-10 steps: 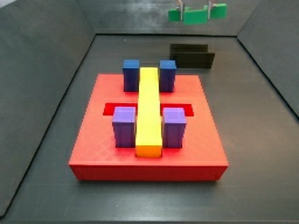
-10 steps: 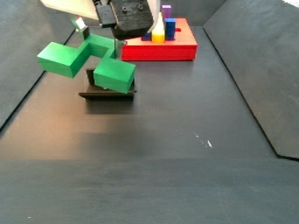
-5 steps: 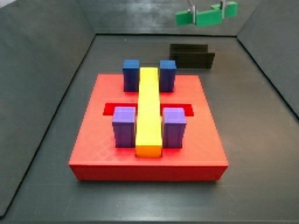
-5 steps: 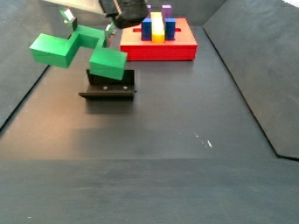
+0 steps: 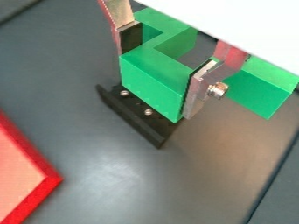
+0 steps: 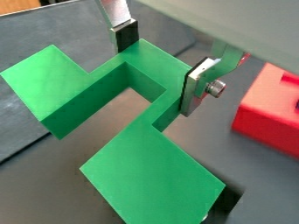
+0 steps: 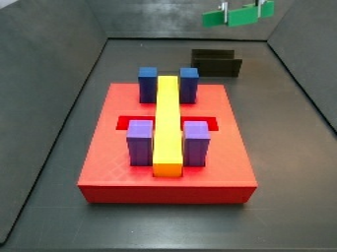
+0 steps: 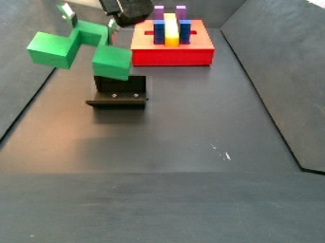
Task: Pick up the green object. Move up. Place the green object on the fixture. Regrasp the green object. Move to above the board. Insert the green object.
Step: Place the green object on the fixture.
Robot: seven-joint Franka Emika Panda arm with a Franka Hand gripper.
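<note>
1. Two-finger gripper (image 6: 160, 63), flat silver plates w/ dark pads, is up in the air, near the top edge in both side views (image 7: 234, 9) (image 8: 91, 21).
2. Jaws narrow, clamped on the bright green plastic block w/ stepped arms (the green object) (image 6: 111, 122); one plate each side of its central neck in both wrist views (image 5: 163, 66).
3. Green object is off the floor, tilted in a side view (image 8: 86, 50), one arm low toward the small dark box-like bracket (the fixture) (image 8: 118, 95), other arm out to the side.
4. Fixture sits on the dark floor (image 8: 191, 152), below the green object w/ a gap between them; a wrist view shows it under the block's lower corner (image 5: 138, 115).
5. In a side view the fixture (image 7: 216, 62) stands beyond the far edge of the large flat red slab (the board) (image 7: 118, 165), green object (image 7: 239, 13) above it.
6. Board carries a long yellow bar (image 7: 168, 122) down its middle, blue upright blocks (image 7: 149, 83) at the far end, purple ones (image 7: 140, 141) at the near end, either side of the bar.
7. Board is well apart from the gripper; a red corner shows in a wrist view (image 6: 271, 111).
</note>
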